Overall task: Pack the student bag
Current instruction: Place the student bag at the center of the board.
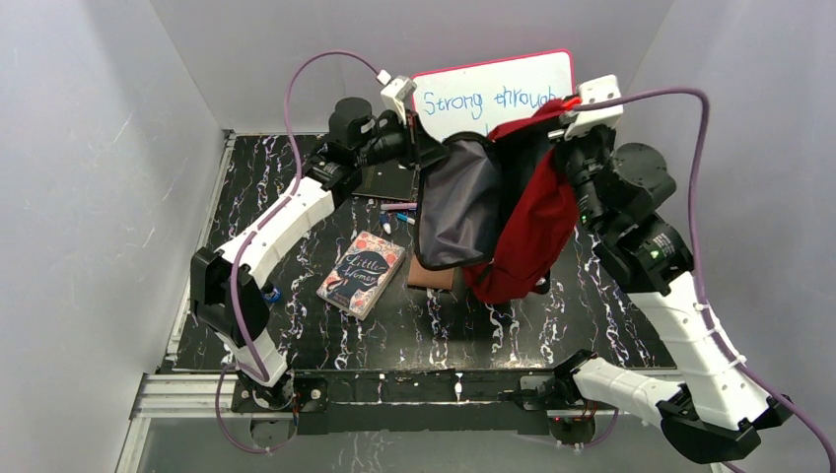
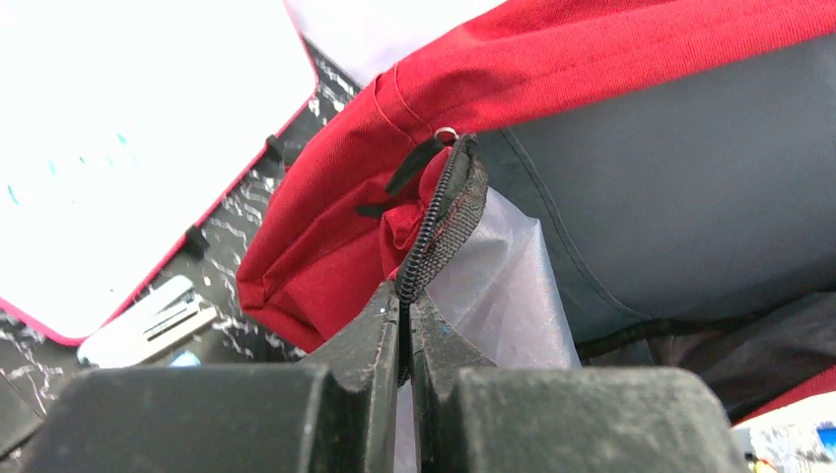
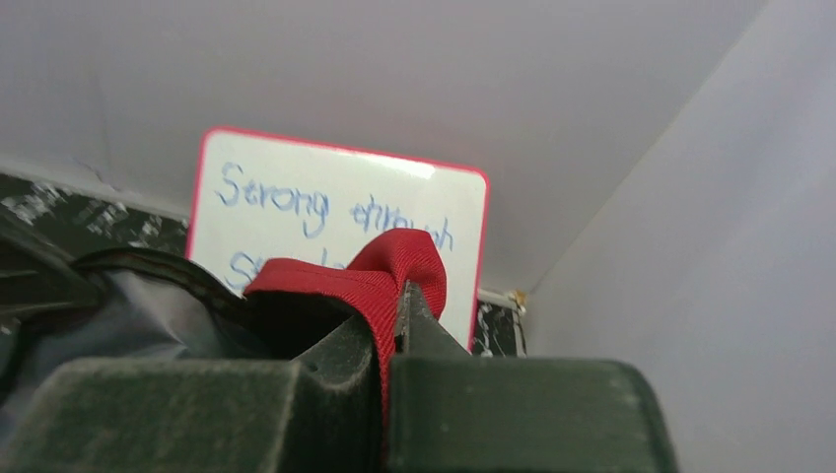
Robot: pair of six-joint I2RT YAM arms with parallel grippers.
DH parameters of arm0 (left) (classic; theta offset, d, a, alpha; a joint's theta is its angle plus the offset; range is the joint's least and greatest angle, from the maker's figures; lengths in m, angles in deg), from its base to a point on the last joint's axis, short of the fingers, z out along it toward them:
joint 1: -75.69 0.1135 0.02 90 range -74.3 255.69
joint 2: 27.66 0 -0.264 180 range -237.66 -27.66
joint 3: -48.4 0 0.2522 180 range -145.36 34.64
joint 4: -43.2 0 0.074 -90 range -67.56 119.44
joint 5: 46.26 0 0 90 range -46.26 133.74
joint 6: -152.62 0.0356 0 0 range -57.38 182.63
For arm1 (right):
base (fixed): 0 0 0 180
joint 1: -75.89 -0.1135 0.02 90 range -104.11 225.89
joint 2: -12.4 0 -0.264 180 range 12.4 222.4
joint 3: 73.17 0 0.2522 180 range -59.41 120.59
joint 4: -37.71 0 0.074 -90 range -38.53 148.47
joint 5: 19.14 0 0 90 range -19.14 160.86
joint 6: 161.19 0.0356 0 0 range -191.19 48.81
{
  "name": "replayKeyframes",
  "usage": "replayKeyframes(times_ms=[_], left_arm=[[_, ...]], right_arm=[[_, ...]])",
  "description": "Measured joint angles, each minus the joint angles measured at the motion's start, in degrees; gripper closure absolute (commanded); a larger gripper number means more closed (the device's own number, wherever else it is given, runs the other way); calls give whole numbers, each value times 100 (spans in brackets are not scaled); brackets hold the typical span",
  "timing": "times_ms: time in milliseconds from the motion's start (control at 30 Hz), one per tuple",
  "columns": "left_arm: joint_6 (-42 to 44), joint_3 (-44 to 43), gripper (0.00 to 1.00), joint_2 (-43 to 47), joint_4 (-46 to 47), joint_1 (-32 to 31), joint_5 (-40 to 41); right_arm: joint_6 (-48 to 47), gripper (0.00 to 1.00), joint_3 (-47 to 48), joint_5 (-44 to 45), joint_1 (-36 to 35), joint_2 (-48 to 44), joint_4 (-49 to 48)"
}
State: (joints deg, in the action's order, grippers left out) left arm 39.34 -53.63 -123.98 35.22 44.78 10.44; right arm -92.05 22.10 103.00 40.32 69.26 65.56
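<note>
Currently: bag (image 1: 522, 232) hangs over bench (image 1: 473, 340), mouth spread, held by left end effector (image 2: 404, 296), clamped on zipper edge (image 2: 439, 227), and right end effector (image 3: 397, 296), clamped on red loop (image 3: 394, 261). Step: opening. Next likely: free one arm, load book (image 1: 362, 273).

Two handwritten-style texts can be read: one on a board, one on a book.
The pink-rimmed rectangular white board (image 1: 493, 94) at twelve o'clock bears blue marker script, "Strong through"; a second line starts "St" and is then hidden by the large red fabric backpack (image 1: 537, 227). The patterned paperback book (image 1: 362, 273), at eight o'clock from the backpack, reads "Little Women" on a dark oval.
</note>
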Motion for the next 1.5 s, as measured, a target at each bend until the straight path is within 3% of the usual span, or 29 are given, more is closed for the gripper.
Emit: replayKeyframes(times_ms=[433,700,1000,1233,1367,1500], left_arm=[[70,-1700,100,98,-1093,330,1368],[11,-1801,100,391,-1912,2006,1921],[424,-3139,100,382,-2684,3790,2319],[345,-3641,100,-518,-2529,4927,1714],[245,-3740,100,-1519,-2371,4979,793],[313,-3119,100,-2111,-2201,4752,164]], right_arm=[[1394,100,1823,-2444,37,1486,-181],[2306,100,2636,-3574,-409,3088,-514],[2822,100,3379,-3718,-1648,4634,-1572],[2935,100,2802,-3560,-1958,5257,-2138],[2970,100,1412,-3128,-1923,5272,-2826],[2992,100,411,-2785,-1880,5517,-3158]])
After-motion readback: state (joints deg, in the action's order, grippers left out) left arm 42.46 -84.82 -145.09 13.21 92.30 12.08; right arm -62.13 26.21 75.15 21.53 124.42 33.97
